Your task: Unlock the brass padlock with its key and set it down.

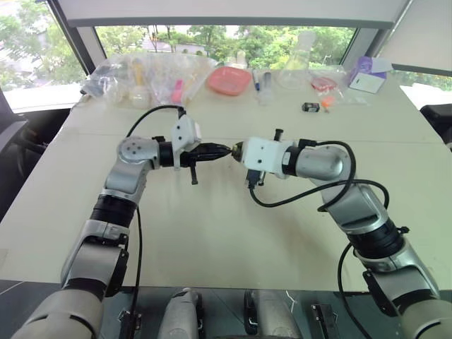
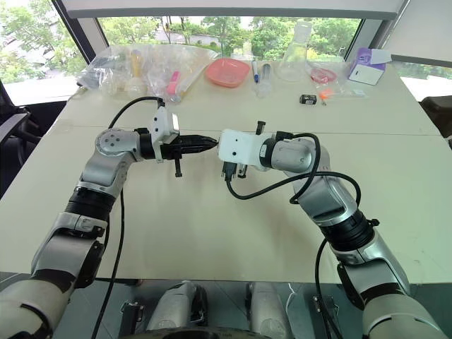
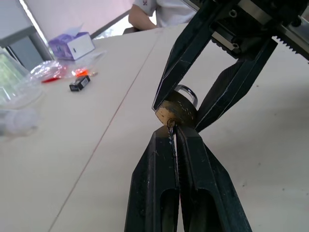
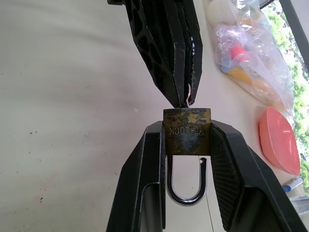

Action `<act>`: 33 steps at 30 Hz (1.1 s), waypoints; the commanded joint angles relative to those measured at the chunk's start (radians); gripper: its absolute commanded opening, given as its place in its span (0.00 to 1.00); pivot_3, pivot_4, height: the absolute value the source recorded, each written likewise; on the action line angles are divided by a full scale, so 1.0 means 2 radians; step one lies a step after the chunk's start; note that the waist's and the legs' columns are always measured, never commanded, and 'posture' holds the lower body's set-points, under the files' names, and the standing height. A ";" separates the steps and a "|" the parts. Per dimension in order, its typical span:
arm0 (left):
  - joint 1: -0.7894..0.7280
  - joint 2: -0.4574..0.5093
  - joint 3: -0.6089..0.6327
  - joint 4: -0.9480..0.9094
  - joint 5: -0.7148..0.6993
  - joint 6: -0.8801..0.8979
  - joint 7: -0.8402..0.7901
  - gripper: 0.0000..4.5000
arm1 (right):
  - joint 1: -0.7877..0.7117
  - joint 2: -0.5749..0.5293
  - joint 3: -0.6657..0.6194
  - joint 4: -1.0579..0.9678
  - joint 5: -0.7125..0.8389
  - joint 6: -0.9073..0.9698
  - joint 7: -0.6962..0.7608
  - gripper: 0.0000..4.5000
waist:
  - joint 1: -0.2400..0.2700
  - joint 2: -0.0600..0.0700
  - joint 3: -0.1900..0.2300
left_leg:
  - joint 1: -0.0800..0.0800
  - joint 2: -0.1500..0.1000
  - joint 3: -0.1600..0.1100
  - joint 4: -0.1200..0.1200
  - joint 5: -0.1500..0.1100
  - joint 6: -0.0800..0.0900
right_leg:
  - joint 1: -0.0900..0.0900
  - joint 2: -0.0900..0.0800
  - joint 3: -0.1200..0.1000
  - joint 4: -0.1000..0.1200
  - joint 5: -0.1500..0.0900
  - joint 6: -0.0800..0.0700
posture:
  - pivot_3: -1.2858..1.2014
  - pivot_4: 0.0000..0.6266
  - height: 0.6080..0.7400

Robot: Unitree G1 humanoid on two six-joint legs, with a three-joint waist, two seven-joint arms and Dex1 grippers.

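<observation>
My right claw [image 4: 187, 140] grips the brass padlock [image 4: 187, 131]; left claw [image 4: 186, 99], clenched, meets its keyway, key barely visible; plastic bags [image 1: 145, 78] beyond.

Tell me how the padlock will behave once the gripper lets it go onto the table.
The padlock, pinched in the right gripper, has flat brass sides, so it should lie still rather than roll. Being solid metal, it is probably heavy for its size and rigid. Its shackle looks sprung free on one side, so it may swing loosely.

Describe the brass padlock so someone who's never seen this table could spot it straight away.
Over the middle of the beige table, the two black grippers meet tip to tip. The brass padlock sits clamped in the right gripper, a dull yellow block with a silvery shackle, unlike the clutter along the far edge.
</observation>
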State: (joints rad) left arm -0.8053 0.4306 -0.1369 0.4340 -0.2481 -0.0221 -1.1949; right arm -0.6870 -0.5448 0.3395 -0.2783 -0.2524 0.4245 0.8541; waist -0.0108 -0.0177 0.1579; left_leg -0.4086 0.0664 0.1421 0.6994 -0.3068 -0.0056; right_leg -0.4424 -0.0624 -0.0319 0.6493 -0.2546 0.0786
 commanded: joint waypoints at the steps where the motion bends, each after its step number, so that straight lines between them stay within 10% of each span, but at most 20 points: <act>1: -0.029 0.008 0.031 0.017 -0.051 0.129 -0.010 0.02 | -0.018 0.001 -0.012 -0.022 0.005 -0.019 -0.005 0.15 | 0.000 0.000 0.000 | 0.000 0.000 0.000 0.000 0.000 0.000 | 0.000 0.000 0.000 0.000 0.000 0.000 | 0.52 0.24 0.95; 7: -0.048 0.031 0.034 -0.005 -0.116 0.305 -0.066 0.52 | -0.021 -0.001 -0.011 -0.015 -0.001 -0.029 -0.012 0.15 | -0.004 0.000 0.000 | 0.000 0.000 0.000 0.000 0.000 0.000 | 0.000 0.000 0.000 0.000 0.000 0.000 | 0.52 0.24 0.95; 26: -0.087 -0.020 0.057 0.055 -0.118 0.307 -0.041 0.52 | -0.022 0.011 -0.002 -0.022 -0.009 -0.034 -0.017 0.15 | -0.001 0.000 0.000 | 0.000 0.000 0.000 0.000 0.000 0.000 | 0.000 0.000 0.000 0.000 0.000 0.000 | 0.52 0.24 0.95; 33: -0.088 -0.022 0.043 0.068 -0.105 0.299 -0.066 0.00 | -0.019 0.012 -0.002 -0.029 -0.011 -0.030 -0.018 0.15 | -0.001 0.000 0.000 | 0.000 0.000 0.000 0.000 0.000 0.000 | 0.000 0.000 0.000 0.000 0.000 0.000 | 0.52 0.24 0.95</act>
State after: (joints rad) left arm -0.9571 0.3854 -0.0450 0.5798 -0.4695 0.5997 -1.3109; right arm -0.7101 -0.5273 0.3504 -0.2803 -0.2730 0.3667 0.8274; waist -0.0138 -0.0177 0.1580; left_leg -0.4089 0.0664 0.1412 0.6995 -0.3067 -0.0056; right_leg -0.4426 -0.0621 -0.0320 0.6497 -0.2549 0.0790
